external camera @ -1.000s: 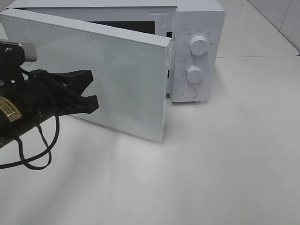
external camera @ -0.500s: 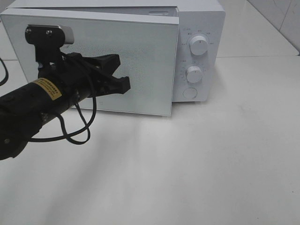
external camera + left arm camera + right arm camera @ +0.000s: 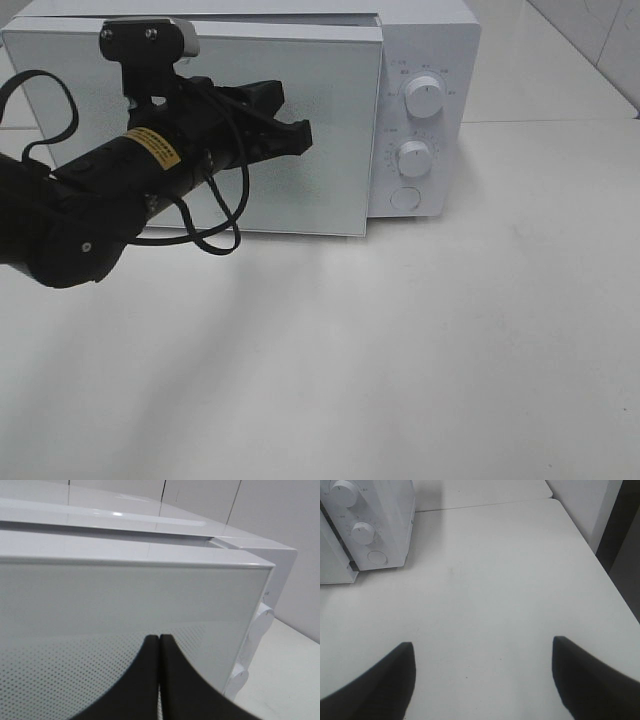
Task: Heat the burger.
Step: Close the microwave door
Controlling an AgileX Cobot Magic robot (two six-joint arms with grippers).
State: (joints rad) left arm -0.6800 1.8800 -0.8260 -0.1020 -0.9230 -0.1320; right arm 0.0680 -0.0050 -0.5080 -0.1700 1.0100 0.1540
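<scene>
From above we see only the clenched left pincer point(image 3: 298, 137) by the glossy microwave door point(image 3: 330, 190). The right pincer point(image 3: 482, 645), released, shows in its wrist view alone.

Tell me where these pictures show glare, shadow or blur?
Exterior high view: the left arm casts a soft shadow on the table. Left wrist view: a glare streak lies on the microwave top. Right wrist view: the right hand shows as blurry dark shapes.

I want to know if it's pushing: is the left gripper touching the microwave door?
Cannot tell. In the left wrist view the shut left gripper overlaps the microwave door, but no view shows contact or a gap.
</scene>
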